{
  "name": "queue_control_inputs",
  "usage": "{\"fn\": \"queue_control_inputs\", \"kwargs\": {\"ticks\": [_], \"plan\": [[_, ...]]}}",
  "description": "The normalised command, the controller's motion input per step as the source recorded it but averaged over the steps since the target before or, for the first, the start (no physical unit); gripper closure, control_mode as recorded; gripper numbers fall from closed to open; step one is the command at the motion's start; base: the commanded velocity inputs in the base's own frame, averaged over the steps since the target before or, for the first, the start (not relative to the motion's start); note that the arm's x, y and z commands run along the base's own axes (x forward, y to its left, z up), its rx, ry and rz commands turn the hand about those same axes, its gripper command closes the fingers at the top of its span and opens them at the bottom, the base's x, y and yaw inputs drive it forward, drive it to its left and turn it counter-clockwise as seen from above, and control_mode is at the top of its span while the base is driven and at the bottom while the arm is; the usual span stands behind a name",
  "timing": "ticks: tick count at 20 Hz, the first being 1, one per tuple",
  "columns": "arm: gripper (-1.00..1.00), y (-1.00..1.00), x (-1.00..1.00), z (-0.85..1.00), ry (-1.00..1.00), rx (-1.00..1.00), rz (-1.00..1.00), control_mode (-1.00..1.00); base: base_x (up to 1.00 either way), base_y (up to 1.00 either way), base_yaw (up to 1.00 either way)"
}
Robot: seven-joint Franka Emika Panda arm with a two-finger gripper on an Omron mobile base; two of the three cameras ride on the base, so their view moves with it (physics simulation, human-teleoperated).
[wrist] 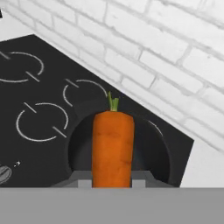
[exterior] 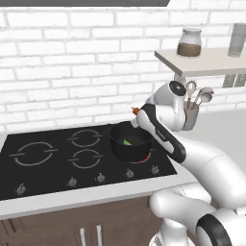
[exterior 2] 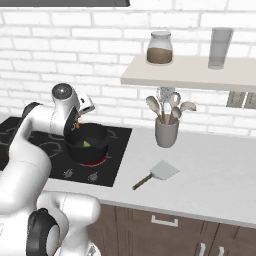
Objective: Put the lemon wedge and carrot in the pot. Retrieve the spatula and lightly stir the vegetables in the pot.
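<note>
My gripper [wrist: 112, 183] is shut on the carrot [wrist: 112, 146], an orange piece with a short green stem. It hangs just over the black pot [exterior: 127, 153], which stands on the hob's near right ring. In the left base view the carrot [exterior: 136, 111] pokes out of the gripper [exterior: 136, 118] above the pot's far rim. The yellow-green lemon wedge [exterior: 128, 142] lies inside the pot [exterior 2: 87, 155]. From the right the carrot [exterior 2: 77, 124] shows over the wedge [exterior 2: 86, 144]. The grey spatula [exterior 2: 157, 174] lies flat on the counter right of the hob, well away from the gripper.
The black hob [exterior: 48, 168] spreads left of the pot with knobs along its front. A grey utensil cup [exterior 2: 166, 133] with spoons stands by the wall under a shelf [exterior 2: 190, 74] holding a jar and a glass. The brick wall is close behind.
</note>
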Motion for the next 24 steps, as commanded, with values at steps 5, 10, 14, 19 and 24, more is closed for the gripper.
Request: {"fn": "queue_control_inputs", "kwargs": {"ticks": [5, 10, 14, 19, 24], "plan": [[1.0, 0.01, 0.17, -0.42, 0.0, -0.13, 0.13, -1.0, 0.0, 0.0, 0.0], [1.0, 0.0, 0.11, -0.37, 0.02, -0.11, 0.06, -1.0, 0.0, 0.0, 0.0], [1.0, 0.0, 0.15, -0.33, 0.04, -0.09, 0.02, -1.0, 0.0, 0.0, 0.0], [1.0, 0.0, 0.14, -0.19, 0.01, -0.05, 0.03, -1.0, 0.0, 0.0, 0.0], [1.0, -0.07, 0.02, -0.04, 0.0, -0.01, 0.01, -1.0, 0.0, 0.0, 0.0]]}}
